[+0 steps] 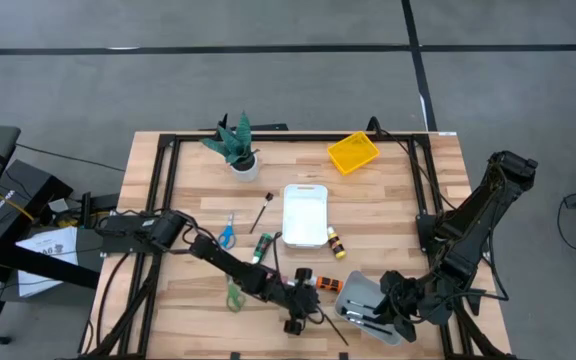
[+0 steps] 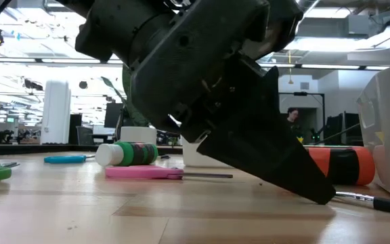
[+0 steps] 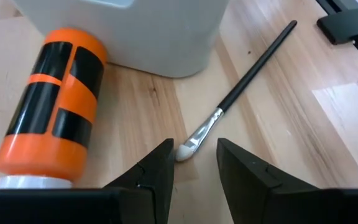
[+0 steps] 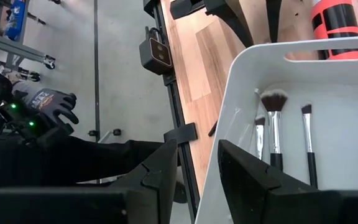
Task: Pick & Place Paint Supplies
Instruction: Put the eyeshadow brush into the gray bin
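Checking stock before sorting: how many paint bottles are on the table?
3: green bottle left of the white tray, yellow bottle at its right edge, orange bottle by the left gripper. The arms may hide more.

You see an orange bottle [image 3: 48,112] with black bands beside the grey tray [image 1: 360,296]; the brush [image 3: 241,90] handle is black.

Wooden table [image 1: 388,200] as landmark, framed by a black rail. Near its far edge, a green potted plant [image 1: 236,146] in a white pot, and a yellow tray [image 1: 353,152] set askew toward the far right corner. At its centre, a white tray [image 1: 305,214]. Close to the near edge, a grey tray [image 1: 358,296]. Off the table's side, a gloved hand [image 4: 48,104] of a person.
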Controlling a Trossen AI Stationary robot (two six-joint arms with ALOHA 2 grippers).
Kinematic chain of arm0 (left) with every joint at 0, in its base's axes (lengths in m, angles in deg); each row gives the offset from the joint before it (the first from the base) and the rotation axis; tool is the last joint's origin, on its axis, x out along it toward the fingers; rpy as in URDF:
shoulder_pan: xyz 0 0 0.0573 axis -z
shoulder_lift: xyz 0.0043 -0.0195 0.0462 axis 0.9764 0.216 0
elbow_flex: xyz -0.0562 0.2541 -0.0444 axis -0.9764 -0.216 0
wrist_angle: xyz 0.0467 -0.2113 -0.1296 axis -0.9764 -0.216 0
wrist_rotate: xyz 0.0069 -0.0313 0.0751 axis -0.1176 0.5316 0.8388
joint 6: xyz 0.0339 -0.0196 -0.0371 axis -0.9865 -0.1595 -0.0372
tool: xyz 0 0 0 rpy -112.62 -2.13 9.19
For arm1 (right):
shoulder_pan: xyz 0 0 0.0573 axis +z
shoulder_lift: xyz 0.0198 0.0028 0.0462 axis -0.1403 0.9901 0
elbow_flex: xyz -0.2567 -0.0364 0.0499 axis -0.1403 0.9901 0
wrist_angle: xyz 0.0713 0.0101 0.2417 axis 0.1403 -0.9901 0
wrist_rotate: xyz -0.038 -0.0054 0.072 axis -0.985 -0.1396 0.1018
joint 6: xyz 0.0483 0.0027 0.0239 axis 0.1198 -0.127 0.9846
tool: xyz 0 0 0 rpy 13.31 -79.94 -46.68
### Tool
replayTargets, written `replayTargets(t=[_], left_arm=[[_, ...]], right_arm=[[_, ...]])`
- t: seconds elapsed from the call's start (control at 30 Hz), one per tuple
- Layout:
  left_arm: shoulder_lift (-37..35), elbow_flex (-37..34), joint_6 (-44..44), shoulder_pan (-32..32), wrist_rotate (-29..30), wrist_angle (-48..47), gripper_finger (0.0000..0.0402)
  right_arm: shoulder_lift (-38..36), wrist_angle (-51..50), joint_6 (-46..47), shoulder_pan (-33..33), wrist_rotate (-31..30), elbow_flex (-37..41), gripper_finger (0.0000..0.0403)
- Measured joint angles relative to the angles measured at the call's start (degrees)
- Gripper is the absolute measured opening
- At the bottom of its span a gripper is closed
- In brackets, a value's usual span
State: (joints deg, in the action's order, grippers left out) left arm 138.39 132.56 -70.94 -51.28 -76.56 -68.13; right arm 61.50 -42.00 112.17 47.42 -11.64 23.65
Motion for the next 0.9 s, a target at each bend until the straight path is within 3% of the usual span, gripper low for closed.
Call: replayTargets(t=[0.17,0.57,0.9], left_arm=[[0.0,0.0,0.3,0.7,0.4,-0.3,0.0100],[0.0,0.0,1.0,2.3,-0.4,-0.8,0.0007],[0.0,-0.1,4.3,4.9,-1.9,-0.9,0.0001]], right_arm=[[0.0,0.0,0.0,0.0,0.0,0.0,0.0113],[0.0,0.0,-0.2,0.0,0.0,0.0,0.0113],[0.0,0.2,0.0,0.0,-1.2,0.0,0.0113]])
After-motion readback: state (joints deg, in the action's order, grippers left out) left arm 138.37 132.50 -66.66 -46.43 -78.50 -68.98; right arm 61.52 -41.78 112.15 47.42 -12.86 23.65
